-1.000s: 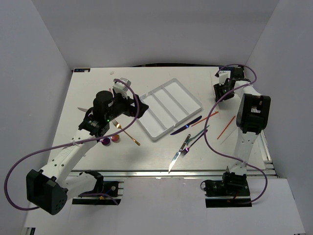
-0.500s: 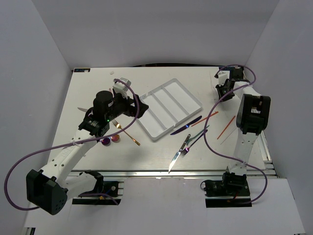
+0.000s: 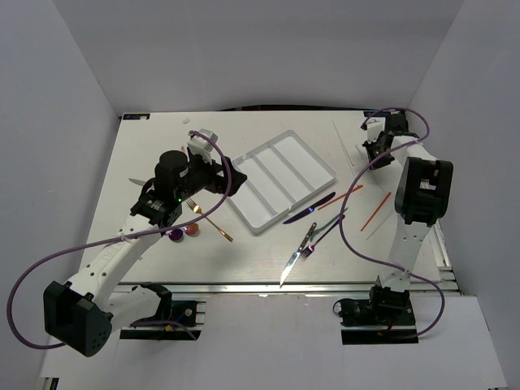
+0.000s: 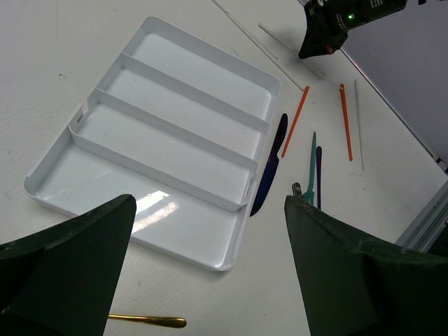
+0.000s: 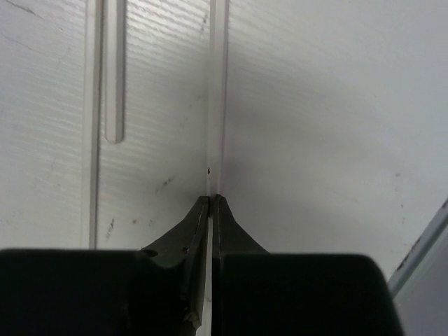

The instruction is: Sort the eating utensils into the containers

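R fingers (image 5: 189, 231) shifted slightly right, pinching thin white stick (image 5: 218, 98)

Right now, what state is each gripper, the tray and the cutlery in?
Left gripper: open, empty.
Right gripper: shut on white chopstick.
Tray: empty.
Purple knife: loose on the table, beside the tray.
Red-orange chopsticks: loose on the table.

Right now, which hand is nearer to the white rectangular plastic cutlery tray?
Left. The left hand hovers beside the white plastic tray; the right hand is at the far right corner of the table, well away from it.
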